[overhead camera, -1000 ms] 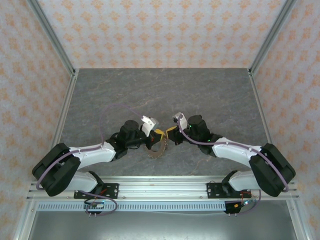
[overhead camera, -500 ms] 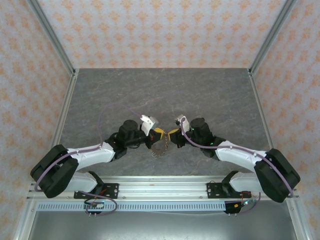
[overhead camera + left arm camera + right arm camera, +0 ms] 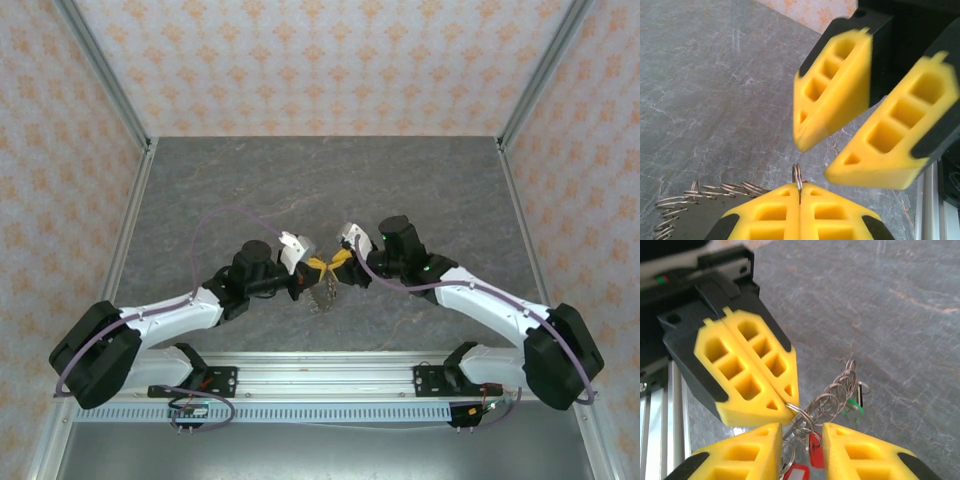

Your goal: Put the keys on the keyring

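Note:
My left gripper [image 3: 312, 268] is shut on a small split ring [image 3: 797, 176] of the keyring [image 3: 322, 291], which hangs below it as a bunch of metal loops [image 3: 840, 387]. Edge-on between the left fingers [image 3: 771, 215], that split ring pokes out at their tips. My right gripper [image 3: 340, 265] is open, tip to tip with the left one. Its fingers [image 3: 860, 455] straddle the hanging bunch without closing on it. Among the loops hang a red key [image 3: 815, 449], a green key [image 3: 853, 407] and a black one [image 3: 860, 390]. The left gripper [image 3: 786, 409] meets the ring [image 3: 801, 414] just beside the right gripper [image 3: 802, 435].
Both arms meet over the grey stone-patterned table [image 3: 320, 180], a little back from its near edge. An aluminium rail [image 3: 320, 365] runs along that edge. Patterned walls enclose the other three sides.
The right gripper has closed in on the left one. The keyring has risen with the left gripper. The right forearm has swung outwards.

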`<state>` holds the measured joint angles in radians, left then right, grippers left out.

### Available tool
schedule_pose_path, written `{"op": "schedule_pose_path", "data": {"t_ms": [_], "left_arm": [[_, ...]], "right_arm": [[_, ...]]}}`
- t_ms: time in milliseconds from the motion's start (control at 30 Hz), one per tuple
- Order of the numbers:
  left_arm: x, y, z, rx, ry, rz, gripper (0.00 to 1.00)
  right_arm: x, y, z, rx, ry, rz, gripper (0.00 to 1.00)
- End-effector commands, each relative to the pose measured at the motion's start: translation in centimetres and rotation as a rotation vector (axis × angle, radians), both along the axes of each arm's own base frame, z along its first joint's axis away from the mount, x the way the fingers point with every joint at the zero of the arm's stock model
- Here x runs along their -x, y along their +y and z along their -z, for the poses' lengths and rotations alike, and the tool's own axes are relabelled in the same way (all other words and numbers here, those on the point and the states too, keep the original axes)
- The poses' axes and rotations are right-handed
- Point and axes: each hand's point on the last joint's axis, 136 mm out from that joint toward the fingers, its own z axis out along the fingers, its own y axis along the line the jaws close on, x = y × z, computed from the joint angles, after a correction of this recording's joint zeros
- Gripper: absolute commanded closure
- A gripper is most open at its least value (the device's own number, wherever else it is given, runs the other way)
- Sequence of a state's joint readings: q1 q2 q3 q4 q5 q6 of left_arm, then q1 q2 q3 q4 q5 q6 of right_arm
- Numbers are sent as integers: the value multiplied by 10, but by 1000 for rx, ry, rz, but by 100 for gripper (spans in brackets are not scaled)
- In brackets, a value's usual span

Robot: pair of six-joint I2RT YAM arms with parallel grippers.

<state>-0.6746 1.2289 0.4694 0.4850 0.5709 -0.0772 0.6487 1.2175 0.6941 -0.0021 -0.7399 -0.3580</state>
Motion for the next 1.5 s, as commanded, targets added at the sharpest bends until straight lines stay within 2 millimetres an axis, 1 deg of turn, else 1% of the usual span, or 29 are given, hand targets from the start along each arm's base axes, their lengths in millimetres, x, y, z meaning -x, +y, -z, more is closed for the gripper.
{"op": "schedule_pose_path", "data": {"t_ms": [0, 100, 200, 300, 367, 533, 567, 600, 667, 767, 800, 833, 867, 900, 1000, 1100, 1133, 1167, 1200, 1233, 1267, 1333, 1367, 1400, 1433, 1467], "left_arm": [[6, -8, -23, 28, -59, 55, 100], [9, -10, -24, 31, -57, 82, 100], [13, -13, -25, 34, -57, 110, 100], [14, -15, -25, 24, -51, 130, 100], [15, -16, -27, 29, -55, 137, 100], [9, -16, -28, 20, -68, 116, 100], [6, -15, -27, 12, -65, 101, 95], [4, -15, -24, -1, -64, 95, 94], [-1, -14, -18, -33, -48, 74, 84], [-10, -9, -5, -81, -22, 22, 76], [-12, -8, -1, -93, -14, 6, 75], [-14, -6, 1, -99, -15, -9, 71], [-17, -2, 4, -105, -12, -39, 60], [-20, 1, 6, -112, -9, -68, 56], [-25, 10, 11, -139, -9, -123, 54], [-30, 20, 9, -154, -25, -185, 51], [-32, 25, 8, -161, -30, -212, 51], [-35, 31, 6, -168, -39, -244, 49], [-38, 38, 4, -184, -49, -287, 47], [-41, 47, 2, -199, -59, -331, 47], [-43, 57, 0, -213, -74, -379, 43], [-48, 81, -6, -234, -115, -485, 21], [-51, 99, -9, -257, -140, -560, 13], [-55, 117, -12, -284, -159, -638, 10], [-59, 136, -14, -309, -167, -710, 6], [-64, 158, -14, -340, -160, -794, 4]], "right_arm": [[6, 5, -5, -8, 2, -87, 74], [4, 8, -6, -20, -2, -97, 74], [7, 10, -8, -34, 6, -128, 74], [14, 13, -16, -78, 8, -177, 73], [16, 13, -17, -88, 22, -205, 74], [11, 12, -6, -53, 86, -214, 93], [9, 11, -3, -45, 89, -204, 95], [6, 11, -1, -40, 87, -186, 96], [-6, 7, 6, -23, 85, -116, 100], [-27, -4, 24, 8, 97, 17, 100], [-34, -10, 32, 21, 103, 67, 100], [-40, -14, 38, 28, 111, 112, 100], [-44, -19, 45, 30, 126, 150, 100], [-47, -23, 50, 25, 140, 182, 100], [-54, -32, 66, 39, 184, 266, 100], [-59, -44, 84, 70, 204, 356, 100], [-62, -49, 89, 80, 209, 396, 97], [-65, -55, 92, 94, 208, 443, 90], [-68, -60, 93, 102, 207, 483, 80], [-68, -64, 91, 107, 200, 505, 72], [-71, -69, 85, 109, 176, 536, 66], [-81, -87, 66, 114, 91, 638, 60], [-90, -104, 52, 117, 19, 731, 58], [-101, -127, 36, 90, -49, 873, 50], [-107, -145, 21, 57, -108, 957, 45], [-112, -164, 5, 32, -175, 1035, 43]]}}
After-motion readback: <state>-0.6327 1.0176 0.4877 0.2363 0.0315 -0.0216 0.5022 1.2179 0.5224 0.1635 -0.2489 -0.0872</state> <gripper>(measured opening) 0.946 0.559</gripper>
